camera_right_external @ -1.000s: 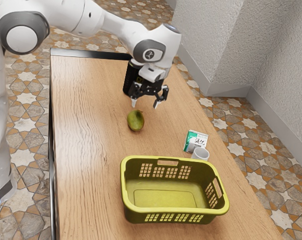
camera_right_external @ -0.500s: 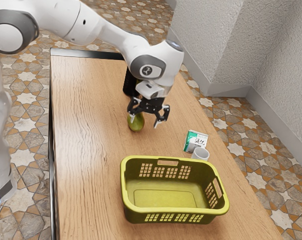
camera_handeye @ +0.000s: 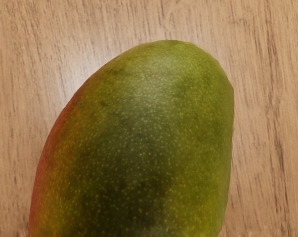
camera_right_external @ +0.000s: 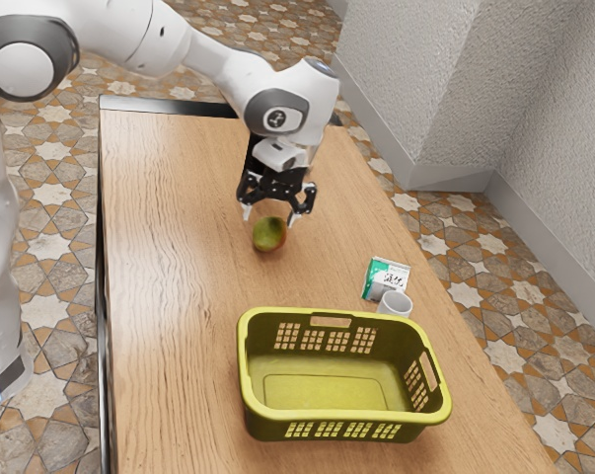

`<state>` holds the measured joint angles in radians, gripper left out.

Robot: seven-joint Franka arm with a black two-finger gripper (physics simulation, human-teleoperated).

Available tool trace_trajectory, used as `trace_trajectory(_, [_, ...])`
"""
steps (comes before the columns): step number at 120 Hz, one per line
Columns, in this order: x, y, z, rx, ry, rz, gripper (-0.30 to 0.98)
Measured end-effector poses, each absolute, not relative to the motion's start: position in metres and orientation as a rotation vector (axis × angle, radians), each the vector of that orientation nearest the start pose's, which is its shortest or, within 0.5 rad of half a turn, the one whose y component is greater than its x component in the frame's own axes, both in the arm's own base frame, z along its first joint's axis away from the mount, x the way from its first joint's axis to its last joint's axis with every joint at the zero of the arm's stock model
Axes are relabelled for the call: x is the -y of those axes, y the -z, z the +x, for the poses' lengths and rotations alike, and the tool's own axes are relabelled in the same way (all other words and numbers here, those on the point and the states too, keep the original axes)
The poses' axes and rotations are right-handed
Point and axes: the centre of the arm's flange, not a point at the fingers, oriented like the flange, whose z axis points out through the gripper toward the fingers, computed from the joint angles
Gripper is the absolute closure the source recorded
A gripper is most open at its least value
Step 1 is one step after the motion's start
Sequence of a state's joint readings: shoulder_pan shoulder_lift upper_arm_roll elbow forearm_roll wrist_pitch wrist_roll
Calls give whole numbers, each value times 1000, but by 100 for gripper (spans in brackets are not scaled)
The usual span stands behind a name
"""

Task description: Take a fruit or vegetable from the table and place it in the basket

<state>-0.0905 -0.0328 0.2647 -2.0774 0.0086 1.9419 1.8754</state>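
Basket stands near the cup, mango outside both, under the spread, unclenched gripper.

High side view, wrist close-up, shared mango

Bright, fairly even light fills the room, warm on the pale wood-grained table and softly shaded over the smooth white robot arm. The yellow-green plastic basket has a bright rim above darker walls. In the wrist view, whitish glare blooms on the wood beside the green-and-red mango, its skin faintly shiny near the rounded end, darker mid-body. The light seems to fall from above, though I can't place its source.
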Motion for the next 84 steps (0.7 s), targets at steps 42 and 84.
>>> trace_trajectory(42, [-61, -435, 522, -2508, -84, -2036, 0])
trace_trajectory(84, [-69, -465, 512, -2490, -27, -2026, 0])
